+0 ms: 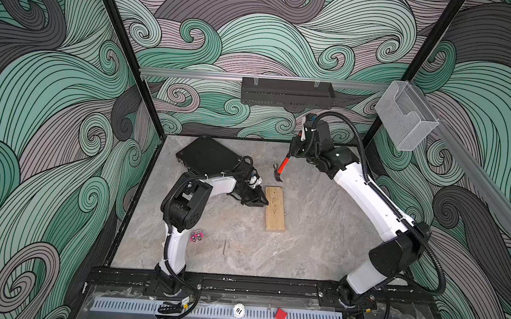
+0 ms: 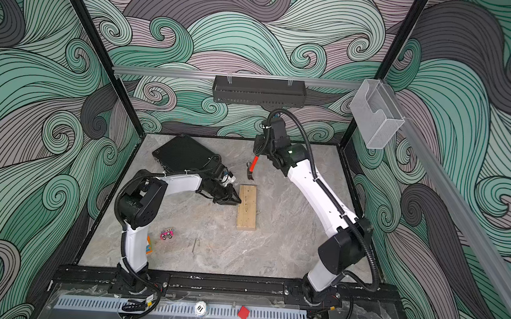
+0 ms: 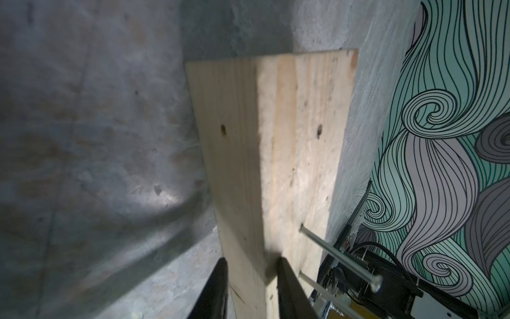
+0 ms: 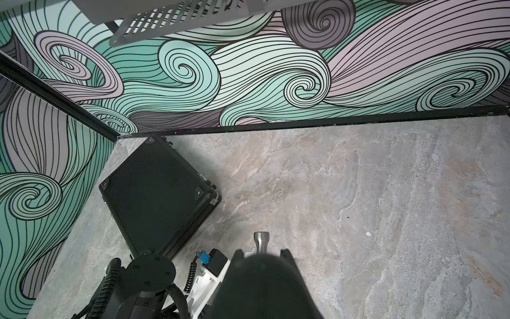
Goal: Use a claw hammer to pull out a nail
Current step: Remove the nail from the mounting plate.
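Observation:
The claw hammer hangs head down above the table beyond the far end of the wooden board, clear of it. My right gripper is shut on its black handle; the right wrist view shows the steel head past the fingers. My left gripper is at the board's left edge. In the left wrist view its fingers close on the thickness of the board. Two nails stand out of the board's top face, one long, another close beside it.
A black case lies at the back left, just behind the left arm. A loose nail and a small pink object lie near the left arm's base. A black rack hangs on the back wall.

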Robot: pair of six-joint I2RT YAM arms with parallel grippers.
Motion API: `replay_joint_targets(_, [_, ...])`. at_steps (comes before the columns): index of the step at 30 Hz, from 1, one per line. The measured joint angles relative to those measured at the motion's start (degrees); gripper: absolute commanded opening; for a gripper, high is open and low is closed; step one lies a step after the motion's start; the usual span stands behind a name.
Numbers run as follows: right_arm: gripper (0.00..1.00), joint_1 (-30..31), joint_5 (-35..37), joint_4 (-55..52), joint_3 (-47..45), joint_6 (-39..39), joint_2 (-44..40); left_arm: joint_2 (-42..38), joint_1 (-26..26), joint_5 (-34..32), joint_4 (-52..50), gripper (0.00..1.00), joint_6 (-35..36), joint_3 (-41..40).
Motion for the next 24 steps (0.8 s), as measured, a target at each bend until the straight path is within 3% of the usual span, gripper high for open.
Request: replay_joint_targets(24, [0.0,0.42,0.9,20.0,-15.85,0.94,1.92,0.0,-0.22,-0.24,-0.35,0.28,0.0,0.2])
